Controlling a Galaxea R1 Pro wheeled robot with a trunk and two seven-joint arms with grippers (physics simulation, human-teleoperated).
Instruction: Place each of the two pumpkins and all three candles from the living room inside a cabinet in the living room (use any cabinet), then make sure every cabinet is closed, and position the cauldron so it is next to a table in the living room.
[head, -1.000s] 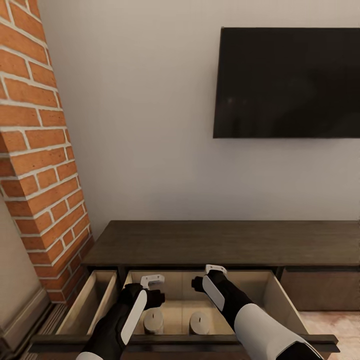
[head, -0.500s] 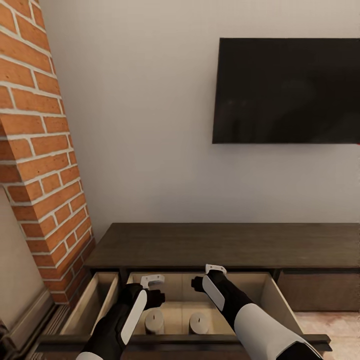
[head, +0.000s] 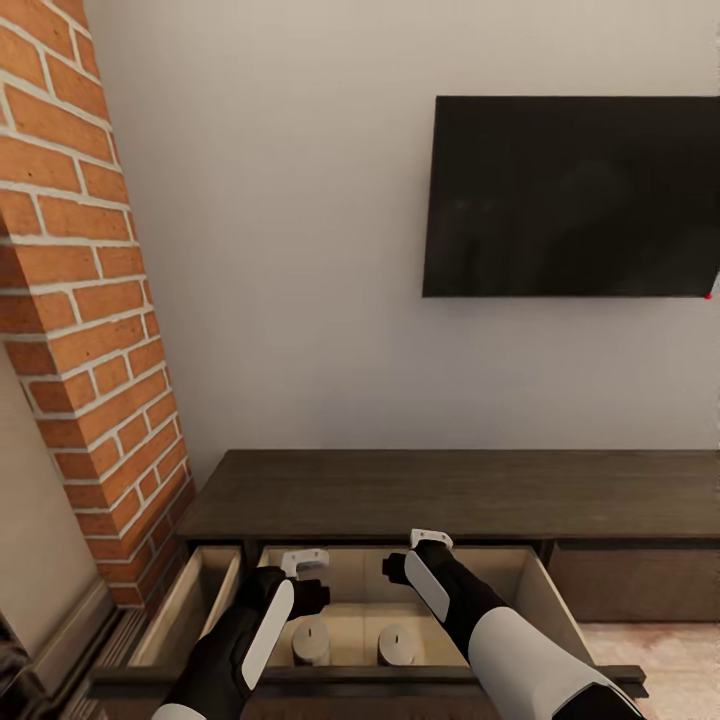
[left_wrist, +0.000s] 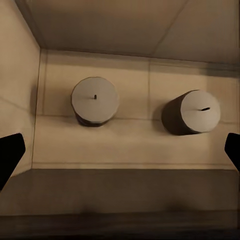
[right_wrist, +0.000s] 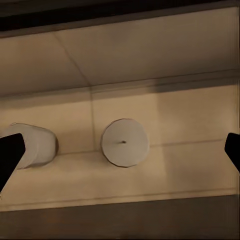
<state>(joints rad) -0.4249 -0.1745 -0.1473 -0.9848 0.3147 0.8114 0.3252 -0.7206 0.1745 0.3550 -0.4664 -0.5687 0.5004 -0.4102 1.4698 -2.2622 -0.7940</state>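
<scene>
The long dark brown cabinet stands against the wall with a pale compartment open below my arms. Two beige candles stand upright inside it, one on the left and one on the right. My left gripper hangs open above them, its dark fingertips wide apart, with both candles below. My right gripper is also open over the compartment, above one candle, with the other candle off to the side. Neither gripper holds anything.
A black TV hangs on the white wall above the cabinet. A red brick column rises at the left. A second open compartment lies beside it, and a closed dark front is at the right.
The whole picture has shifted: the TV and cabinet sit lower in the frame, so the camera moved. Arms and candles keep their places relative to each other.
</scene>
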